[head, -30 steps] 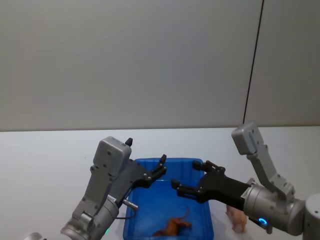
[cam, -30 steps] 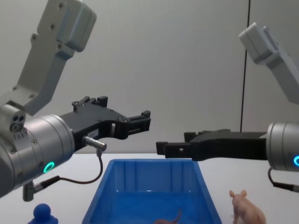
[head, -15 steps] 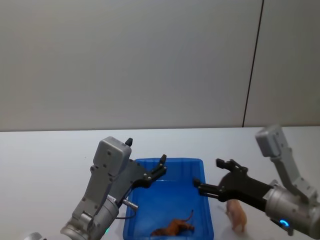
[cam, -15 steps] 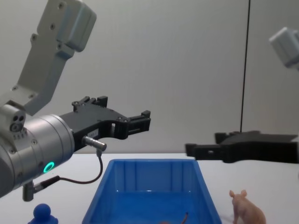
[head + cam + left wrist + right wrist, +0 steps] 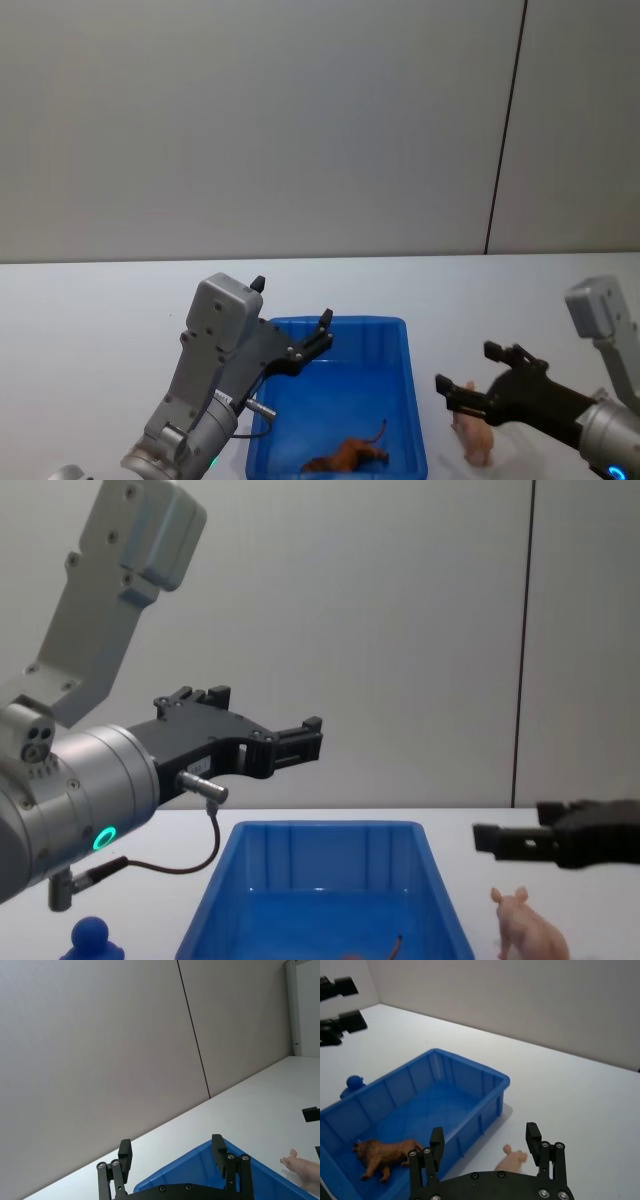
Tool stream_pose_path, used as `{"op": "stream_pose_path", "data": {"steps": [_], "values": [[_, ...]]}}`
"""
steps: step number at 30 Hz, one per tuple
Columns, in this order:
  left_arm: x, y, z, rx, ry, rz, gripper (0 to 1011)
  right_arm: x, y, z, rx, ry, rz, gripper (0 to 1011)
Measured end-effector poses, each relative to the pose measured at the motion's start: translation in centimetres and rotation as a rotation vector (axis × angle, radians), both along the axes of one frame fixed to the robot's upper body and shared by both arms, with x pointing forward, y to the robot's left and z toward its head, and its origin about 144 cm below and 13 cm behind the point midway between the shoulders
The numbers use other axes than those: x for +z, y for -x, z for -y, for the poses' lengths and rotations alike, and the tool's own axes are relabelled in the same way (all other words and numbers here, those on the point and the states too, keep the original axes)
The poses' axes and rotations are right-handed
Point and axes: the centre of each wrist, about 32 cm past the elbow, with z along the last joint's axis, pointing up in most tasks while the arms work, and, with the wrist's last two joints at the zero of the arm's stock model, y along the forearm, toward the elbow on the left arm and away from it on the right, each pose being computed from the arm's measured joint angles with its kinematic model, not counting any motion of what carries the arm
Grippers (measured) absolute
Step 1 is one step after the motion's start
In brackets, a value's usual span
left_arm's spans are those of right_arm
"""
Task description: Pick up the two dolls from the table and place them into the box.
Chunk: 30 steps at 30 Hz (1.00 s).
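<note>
We see a white table (image 5: 90, 320) with wide bare room around a bright blue box (image 5: 370, 322) that has sloping walls and a flat rim. Our left gripper (image 5: 171, 1145) hangs over the box's left side, fingers spread wide and empty. Our right gripper (image 5: 485, 1133) hovers just right of the box, equally wide and holding nothing. Below it a pale pink pig (image 5: 475, 435) stands on the table near the box's right wall, not touching it. A reddish-brown animal (image 5: 382, 1152) lies inside the box. A dark blue figure (image 5: 93, 938) sits on the table left of the box.
</note>
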Motion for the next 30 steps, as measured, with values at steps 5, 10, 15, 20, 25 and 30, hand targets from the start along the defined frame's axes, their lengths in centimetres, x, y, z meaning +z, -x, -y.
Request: {"op": "stream_pose_path", "data": {"steps": [5,10,15,20,25,30], "values": [[0.0,0.0,0.0,0.000,0.000,0.000,1001,-0.7,0.3,0.7,-0.022,0.012,-0.030,1001],[0.0,0.0,0.0,0.000,0.000,0.000,1001,-1.6,0.3,1.4,-0.044,0.028,-0.071,1001],[0.0,0.0,0.0,0.000,0.000,0.000,1001,-2.4,0.2,1.8,-0.058,0.040,-0.105,1001],[0.0,0.0,0.0,0.000,0.000,0.000,1001,-2.9,0.1,2.0,-0.065,0.051,-0.132,1001],[0.0,0.0,0.0,0.000,0.000,0.000,1001,-3.4,-0.1,2.0,-0.063,0.055,-0.158,922],[0.0,0.0,0.0,0.000,0.000,0.000,1001,-3.6,-0.3,2.0,-0.061,0.053,-0.178,766]]}}
